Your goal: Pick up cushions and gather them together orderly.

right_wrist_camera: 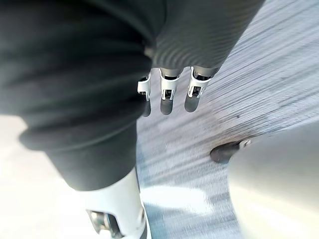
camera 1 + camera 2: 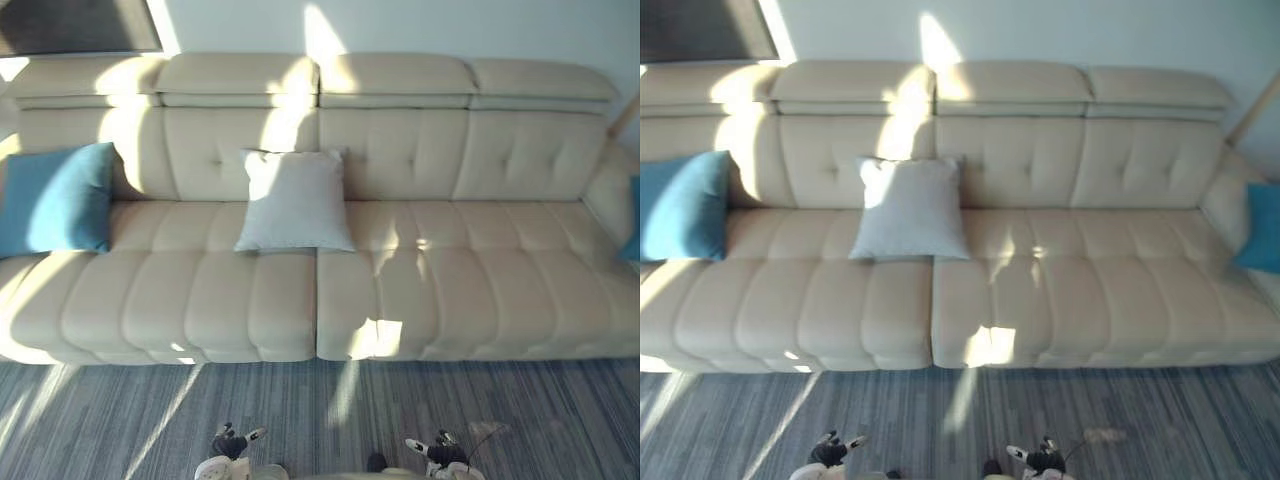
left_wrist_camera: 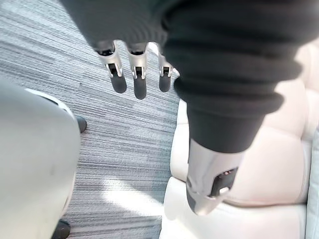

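A long cream sofa [image 2: 450, 300] stands well ahead of the left hand's fingers [image 3: 139, 84] and the right hand's fingers [image 1: 167, 97], spanning the width of the head views. Its back is button-tufted, with four padded headrests [image 2: 395, 75] in a row along the top. The channelled seat splits at a seam about midway between the two sets of fingers. A grey striped carpet [image 2: 300, 420] lies below both sets of fingers and runs forward to the sofa's base. A bright sun patch [image 2: 375, 338] sits on the seat front ahead of the right fingers. Behind the sofa rises a pale wall [image 2: 450, 25], with a dark panel [image 2: 70, 25] far ahead and left of the left fingers.
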Controlling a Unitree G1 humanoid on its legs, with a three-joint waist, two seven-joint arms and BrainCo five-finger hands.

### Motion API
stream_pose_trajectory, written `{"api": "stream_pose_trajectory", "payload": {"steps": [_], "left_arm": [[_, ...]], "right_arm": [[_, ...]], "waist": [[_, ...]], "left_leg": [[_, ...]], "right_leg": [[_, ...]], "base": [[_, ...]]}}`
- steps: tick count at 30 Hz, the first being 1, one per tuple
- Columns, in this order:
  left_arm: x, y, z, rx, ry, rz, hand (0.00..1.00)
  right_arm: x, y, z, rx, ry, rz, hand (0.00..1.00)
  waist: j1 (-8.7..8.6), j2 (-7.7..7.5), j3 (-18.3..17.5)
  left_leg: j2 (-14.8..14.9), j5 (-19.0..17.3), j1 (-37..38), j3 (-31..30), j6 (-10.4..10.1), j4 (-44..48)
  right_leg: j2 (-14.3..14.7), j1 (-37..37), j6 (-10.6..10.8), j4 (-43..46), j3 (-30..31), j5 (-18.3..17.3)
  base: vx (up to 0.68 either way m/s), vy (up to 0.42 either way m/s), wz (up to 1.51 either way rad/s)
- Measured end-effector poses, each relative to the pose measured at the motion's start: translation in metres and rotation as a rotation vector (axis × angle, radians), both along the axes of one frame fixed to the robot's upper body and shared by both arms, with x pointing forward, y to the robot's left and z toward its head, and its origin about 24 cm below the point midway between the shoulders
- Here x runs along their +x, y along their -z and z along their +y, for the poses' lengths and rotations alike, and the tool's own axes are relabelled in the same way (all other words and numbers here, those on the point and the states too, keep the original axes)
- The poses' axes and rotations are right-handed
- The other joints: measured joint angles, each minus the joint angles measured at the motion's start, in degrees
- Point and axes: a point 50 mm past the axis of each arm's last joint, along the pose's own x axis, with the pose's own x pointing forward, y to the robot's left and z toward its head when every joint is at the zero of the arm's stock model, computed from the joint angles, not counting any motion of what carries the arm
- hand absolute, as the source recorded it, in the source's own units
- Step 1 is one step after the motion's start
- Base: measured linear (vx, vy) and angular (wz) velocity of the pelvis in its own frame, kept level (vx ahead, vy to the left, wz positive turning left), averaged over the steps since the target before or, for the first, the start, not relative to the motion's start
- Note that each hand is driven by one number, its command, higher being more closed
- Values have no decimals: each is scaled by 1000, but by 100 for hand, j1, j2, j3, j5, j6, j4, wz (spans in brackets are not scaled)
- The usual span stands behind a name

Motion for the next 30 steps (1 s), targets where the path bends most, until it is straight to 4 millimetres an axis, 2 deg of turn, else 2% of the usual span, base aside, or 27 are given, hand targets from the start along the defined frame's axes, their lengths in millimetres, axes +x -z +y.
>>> {"api": "stream_pose_trajectory", "payload": {"steps": [1,2,3,6,7,8,11,13,14,15,16,17,18,19,22,23,24,25,26,28,30], "left_arm": [[5,-2,1,5,3,-12,0],[7,-2,2,9,10,-16,0],[10,-3,1,12,17,-21,0],[14,-4,3,26,53,-21,0],[15,-4,3,24,58,-20,0],[20,-5,0,19,69,-28,0],[34,-8,-14,-6,110,-58,0],[34,-7,-22,-23,152,-55,0],[32,-5,-25,-29,167,-44,0],[30,-5,-27,-33,167,-41,0],[26,-3,-29,-43,161,-31,0],[29,-5,-28,-35,158,-51,0],[30,-6,-27,-32,157,-59,0],[31,-7,-26,-28,154,-69,0],[34,-10,-25,-28,136,-101,0],[35,-11,-25,-32,125,-110,0],[37,-12,-25,-37,98,-123,0],[37,-12,-25,-39,90,-124,0],[32,-10,-25,-43,83,-111,0],[26,-9,-16,-21,78,-92,0],[27,-10,-9,0,82,-91,0]], "right_arm": [[7,-2,3,2,-18,-17,0],[10,-2,4,0,-34,-20,0],[13,-3,5,1,-44,-21,0],[18,-2,7,7,-56,-17,0],[18,-3,6,3,-56,-16,0],[20,-4,2,-5,-56,-21,0],[26,-8,-10,-39,-59,-38,0],[25,-8,-12,-41,-53,-36,0],[24,-7,-12,-40,-51,-31,0],[23,-7,-12,-40,-51,-28,0],[22,-6,-11,-40,-53,-25,0],[23,-6,-12,-41,-55,-23,0],[23,-6,-12,-42,-56,-17,0],[23,-5,-14,-46,-57,-4,0],[21,-5,-11,-40,-41,-7,0],[20,-5,-11,-41,-40,-7,0],[17,-4,-9,-40,-36,-1,0],[16,-4,-10,-44,-35,-3,0],[16,-5,-11,-48,-34,-9,0],[16,-4,-1,-28,-31,-22,0],[14,-3,8,-7,-29,-27,0]], "waist": [[-6,-43,64],[-12,-35,104],[-19,-17,128],[-38,-52,156],[-40,-30,173],[-80,27,205],[-118,313,336],[-147,354,328],[-170,355,331],[-171,355,331],[-128,372,338],[-54,399,357],[-2,398,365],[57,350,416],[115,439,470],[167,450,476],[290,465,477],[345,478,472],[365,534,405],[345,351,280],[422,95,218]], "left_leg": [[112,-88,-2,412,-12,74],[199,-111,-8,661,-32,67],[292,-101,-1,930,-42,54],[602,-47,258,1762,-121,78],[620,-46,360,1821,-124,53],[644,36,525,1886,-243,-85],[715,141,765,2025,-410,-139],[1013,152,560,1929,-398,764],[1350,181,302,1752,-262,1745],[1454,126,180,1617,-120,2162],[1485,-121,-30,1283,19,2803],[1219,-435,-364,660,6,3230],[1005,-558,-552,289,-17,3300],[634,-676,-780,-174,-64,3210],[-148,-690,-1452,-1423,14,2132],[-283,-645,-1603,-1759,23,1833],[-434,-494,-1708,-2461,-37,1288],[-428,-291,-1720,-2643,-106,1184],[-418,-48,-1622,-2673,40,1222],[-422,-100,-1543,-2340,198,1324],[-478,-324,-1276,-1769,326,1315]], "right_leg": [[72,-210,-127,-41,76,73],[32,-329,-285,-25,-242,30],[-62,-435,-483,86,-829,10],[-483,-681,-963,946,-3913,-220],[-519,-601,-916,1017,-4461,-265],[-462,-580,-935,1089,-4747,-288],[-231,-641,-933,1144,-4368,-490],[-135,-535,-967,1079,-4180,-586],[-36,-312,-992,890,-4071,-616],[31,-221,-992,816,-3947,-669],[141,-84,-1056,743,-3693,-736],[222,16,-1073,700,-3407,-756],[237,46,-1074,693,-3250,-768],[250,109,-1070,680,-3004,-770],[258,281,-909,688,-2358,-865],[260,282,-888,704,-2181,-878],[301,274,-811,706,-1901,-916],[329,299,-748,718,-1792,-939],[393,345,-659,707,-1561,-973],[325,338,-449,833,-1220,-1074],[-43,36,-156,1645,-1158,-1340]], "base": [[-75,-12,-160],[-71,-24,-156],[-16,-27,-142],[121,-93,-153],[184,-205,-136],[165,-180,-102],[126,-120,-81],[140,-143,-54],[116,-118,-35],[107,-92,-57],[107,-33,-83],[116,-8,-103],[130,51,-117],[110,65,-117],[155,121,-126],[185,209,-151],[148,183,-141],[224,227,-154],[338,250,-130],[321,207,-108],[324,161,-106]]}}
